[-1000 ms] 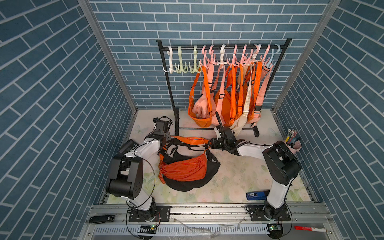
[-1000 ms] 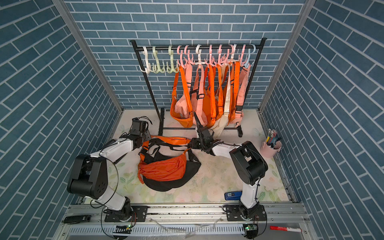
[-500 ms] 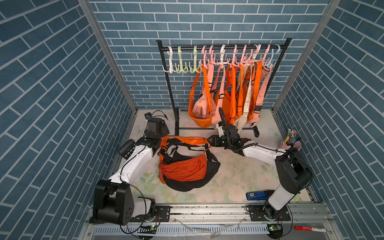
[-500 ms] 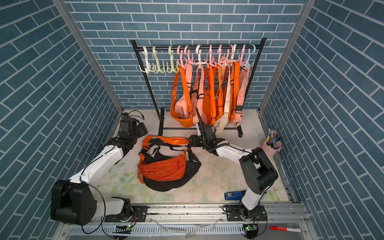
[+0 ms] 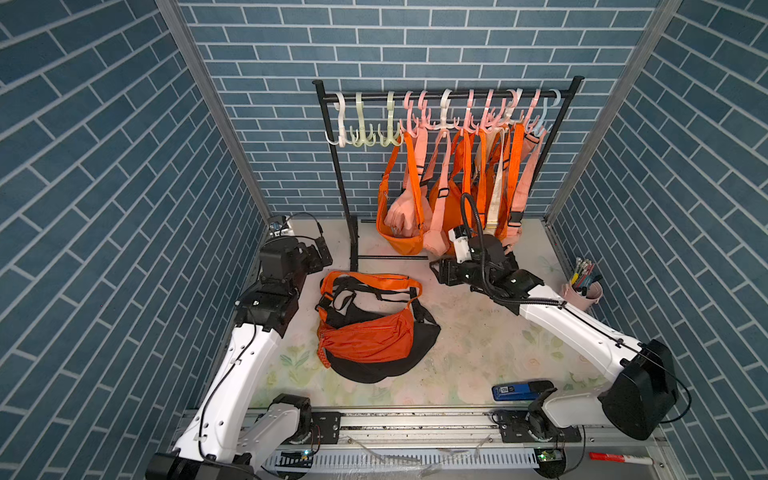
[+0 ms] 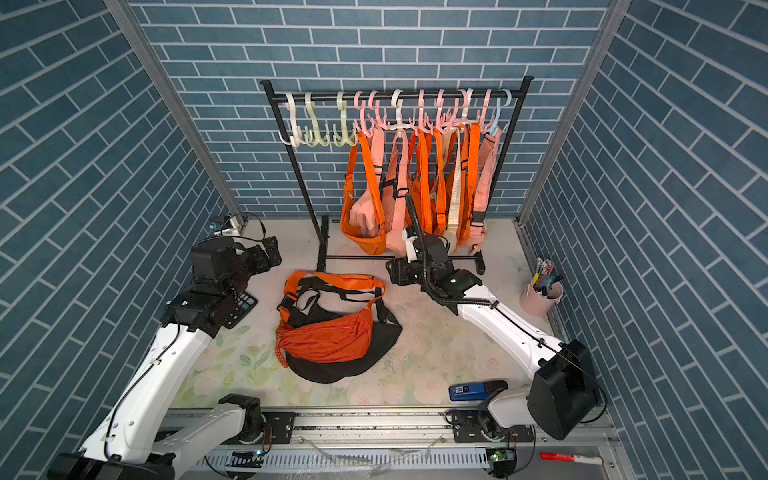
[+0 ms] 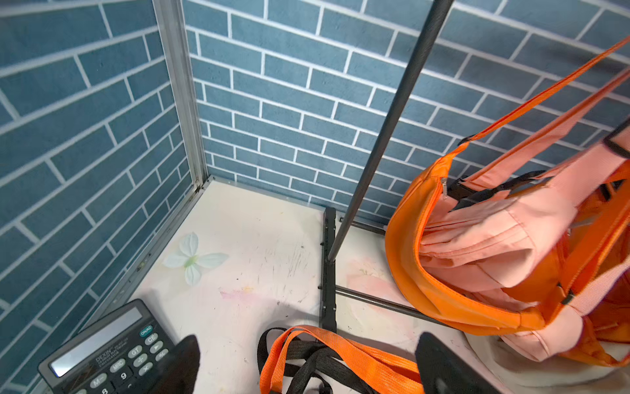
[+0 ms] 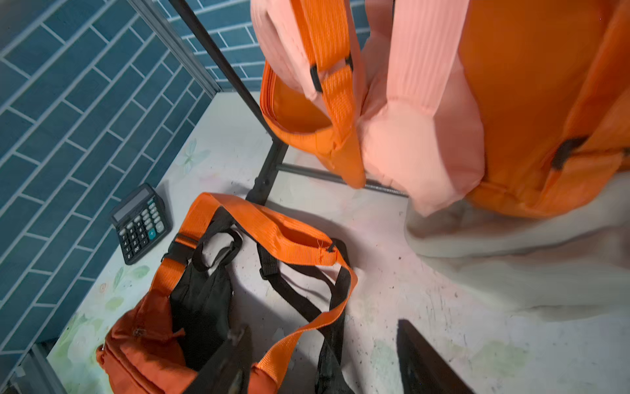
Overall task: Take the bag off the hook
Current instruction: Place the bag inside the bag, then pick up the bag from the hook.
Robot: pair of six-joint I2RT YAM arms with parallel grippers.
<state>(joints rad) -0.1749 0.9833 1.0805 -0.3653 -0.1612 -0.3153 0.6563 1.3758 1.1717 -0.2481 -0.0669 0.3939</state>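
Orange nylon sling bag (image 5: 365, 338) lies off the hooks on a scuffed, floral-print white tabletop (image 5: 478, 345).
It rests on a black fabric bag (image 5: 374, 370). The left gripper (image 7: 306, 348) and right gripper (image 8: 322, 329) are spread wide, gripping nothing. A pink cup (image 5: 582, 293) holds pens (image 5: 582, 270). An open orange hanging bag (image 7: 426, 273) cradles pink fabric (image 7: 494, 238). Blue brick-patterned walls (image 5: 124, 166) surround the table.

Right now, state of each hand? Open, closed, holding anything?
Left hand: open, holding nothing.
Right hand: open, holding nothing.
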